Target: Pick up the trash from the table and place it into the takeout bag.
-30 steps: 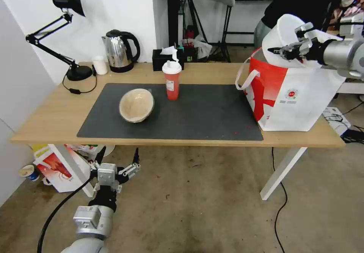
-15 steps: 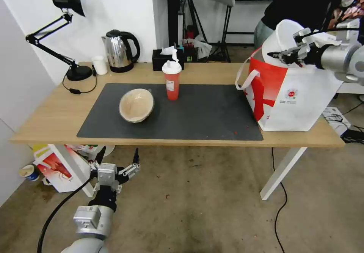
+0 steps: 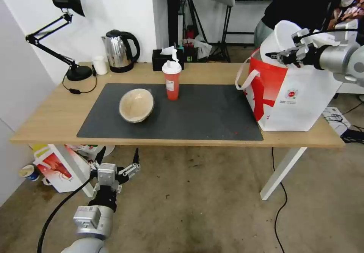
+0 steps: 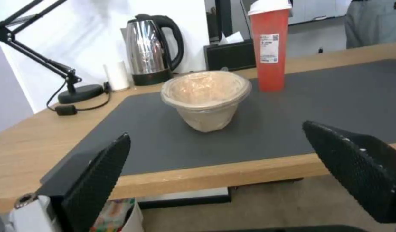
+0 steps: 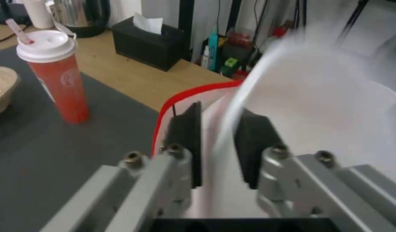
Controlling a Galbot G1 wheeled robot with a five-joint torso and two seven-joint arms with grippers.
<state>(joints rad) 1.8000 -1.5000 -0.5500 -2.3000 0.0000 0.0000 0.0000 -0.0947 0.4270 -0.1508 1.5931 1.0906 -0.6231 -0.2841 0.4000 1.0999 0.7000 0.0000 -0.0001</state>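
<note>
White plastic bowl (image 3: 278, 40) tilted over takeout bag (image 3: 299, 101), rim between right gripper (image 5: 217, 145) jaws

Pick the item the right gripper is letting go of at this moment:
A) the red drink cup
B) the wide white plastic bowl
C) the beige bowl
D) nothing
B. The right gripper is letting go of the rim of the wide white plastic bowl, tilted over the takeout bag; the red drink cup and beige bowl stand on the mat.
</note>
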